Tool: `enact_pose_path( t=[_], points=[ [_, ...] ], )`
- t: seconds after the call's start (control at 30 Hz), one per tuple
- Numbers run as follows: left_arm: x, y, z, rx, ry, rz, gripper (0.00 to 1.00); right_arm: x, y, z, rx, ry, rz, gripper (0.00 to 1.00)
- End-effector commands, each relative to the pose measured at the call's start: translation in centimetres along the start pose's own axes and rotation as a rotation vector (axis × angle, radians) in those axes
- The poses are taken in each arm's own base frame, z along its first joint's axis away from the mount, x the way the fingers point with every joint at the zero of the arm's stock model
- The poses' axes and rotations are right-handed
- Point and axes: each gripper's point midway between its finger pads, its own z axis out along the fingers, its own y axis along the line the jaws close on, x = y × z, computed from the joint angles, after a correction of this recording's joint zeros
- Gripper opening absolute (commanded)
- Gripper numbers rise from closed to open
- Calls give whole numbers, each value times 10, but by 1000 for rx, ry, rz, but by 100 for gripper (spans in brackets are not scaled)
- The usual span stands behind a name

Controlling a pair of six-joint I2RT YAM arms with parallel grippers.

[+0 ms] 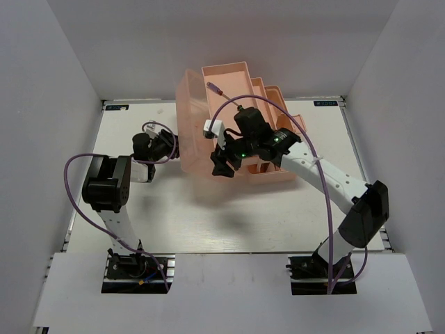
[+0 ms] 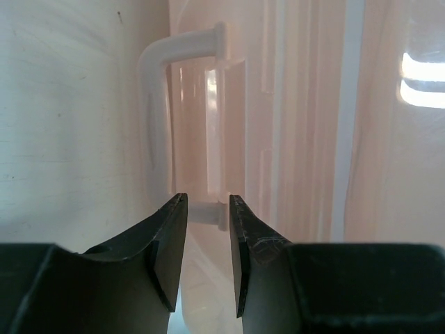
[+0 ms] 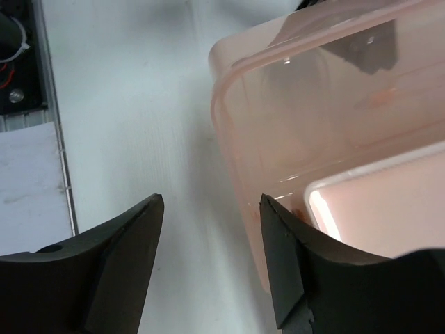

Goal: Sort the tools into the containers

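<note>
Salmon-pink translucent toolbox stands at upper centre of the table, its trays folded out. The left gripper, fingers narrowly parted and empty, faces the lid handle, seemingly just short of it. The right gripper, spread wide and empty, hangs at the box's rounded corner, with bare table on its near side.

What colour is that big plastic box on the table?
The toolbox is translucent salmon pink, clearest in the top external view.
</note>
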Motion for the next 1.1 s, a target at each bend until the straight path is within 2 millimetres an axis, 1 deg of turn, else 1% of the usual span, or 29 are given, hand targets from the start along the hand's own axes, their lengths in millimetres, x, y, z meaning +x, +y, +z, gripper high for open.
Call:
enact_pose_path(
  t=[0.0,0.1,0.13,0.17,0.2,0.23,0.27,0.33,0.37,0.4,0.43,0.47,0.5,0.53,0.57,0.6,0.63,0.67,0.7,0.73,0.77,0.8,0.83,0.87,0.9,0.93,1.0,1.03,1.07],
  points=[
    [-3,-17,4,43,14,38,42,-11,-14,-8,110,-15,-33,64],
    [-5,-16,6,30,9,29,42,-14,-14,-7,114,-25,-41,66],
    [-8,-20,7,39,6,37,42,-17,-11,-8,104,-34,-45,66],
    [-7,-18,7,31,8,39,42,-24,-3,-10,57,-64,-49,66],
    [-9,-20,9,34,8,41,42,-27,1,-11,41,-72,-53,66],
    [-9,-20,9,34,7,41,42,-37,3,-17,31,-91,-71,66],
    [-9,-19,9,26,10,35,42,-43,15,-19,-34,-116,-74,66],
    [-11,-18,11,28,9,46,42,-60,18,-27,-53,-150,-89,64],
    [-12,-21,12,29,9,47,42,-63,22,-28,-71,-157,-94,64],
    [-12,-21,12,29,9,47,42,-70,21,-33,-71,-172,-107,64],
    [-12,-19,12,22,11,41,42,-83,21,-37,-73,-193,-125,64],
    [-14,-22,13,29,9,47,42,-87,22,-40,-74,-199,-129,64],
    [-14,-22,13,29,9,47,42,-98,21,-46,-67,-220,-153,64],
    [-13,-21,13,22,11,41,42,-105,20,-50,-58,-229,-164,64],
    [-15,-24,14,29,9,47,42,-106,18,-51,-47,-227,-163,63],
    [-14,-22,14,22,11,41,42,-109,7,-55,20,-221,-172,62],
    [-14,-22,14,22,11,41,42,-110,1,-58,62,-215,-179,60],
    [-17,-26,15,30,9,48,42,-117,-10,-62,127,-230,-185,58],
    [-18,-28,16,30,8,58,42,-111,-46,-75,332,-188,-153,51],
    [-18,-29,17,29,19,55,42,-110,-57,-80,408,-183,-118,45],
    [-22,-36,19,45,13,68,42,-91,-85,-95,587,-123,-73,38],
    [-22,-38,20,46,22,76,42,-102,-111,-113,729,-185,-62,18],
    [-23,-39,21,38,25,69,42,-93,-135,-134,899,-167,-25,8],
    [-28,-47,24,49,21,87,42,-75,-150,-141,983,-131,-24,1],
    [-28,-47,24,42,35,93,42,-64,-172,-170,1083,-135,9,0],
    [-33,-55,27,53,30,114,42,-50,-180,-175,1109,-128,38,0],
    [-38,-60,30,49,31,150,42,-14,-203,-211,1202,-96,121,0],
    [-40,-67,32,49,42,160,42,-5,-205,-218,1203,-92,143,0],
    [-38,-72,35,51,53,173,42,18,-215,-230,1236,-63,192,0]
  ],
)
